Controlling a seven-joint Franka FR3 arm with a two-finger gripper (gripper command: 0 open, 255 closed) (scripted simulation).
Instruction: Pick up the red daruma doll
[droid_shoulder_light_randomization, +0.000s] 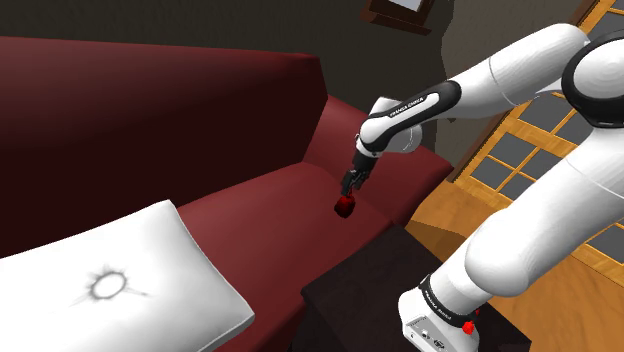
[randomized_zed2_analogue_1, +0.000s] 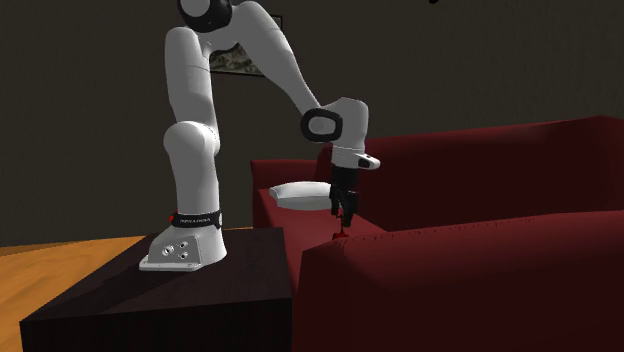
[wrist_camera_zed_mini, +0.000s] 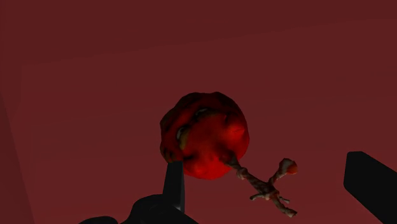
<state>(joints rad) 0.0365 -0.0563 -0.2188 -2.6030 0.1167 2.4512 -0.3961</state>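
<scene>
Red, round daruma doll lies on the dark red sofa seat, just beneath the all-black gripper. Its fingers stand spread apart, one right beside the doll and the other well clear of it.

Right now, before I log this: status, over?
Tool open above sofa seat. Red doll beside one finger, not clasped. Nothing blocking.

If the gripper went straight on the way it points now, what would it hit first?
Probably the red daruma doll. It sits just ahead of the open gripper but off-centre, in front of one finger, so that finger may land on it. The other finger's line leads to the dark red sofa seat. Depth is unclear.
</scene>
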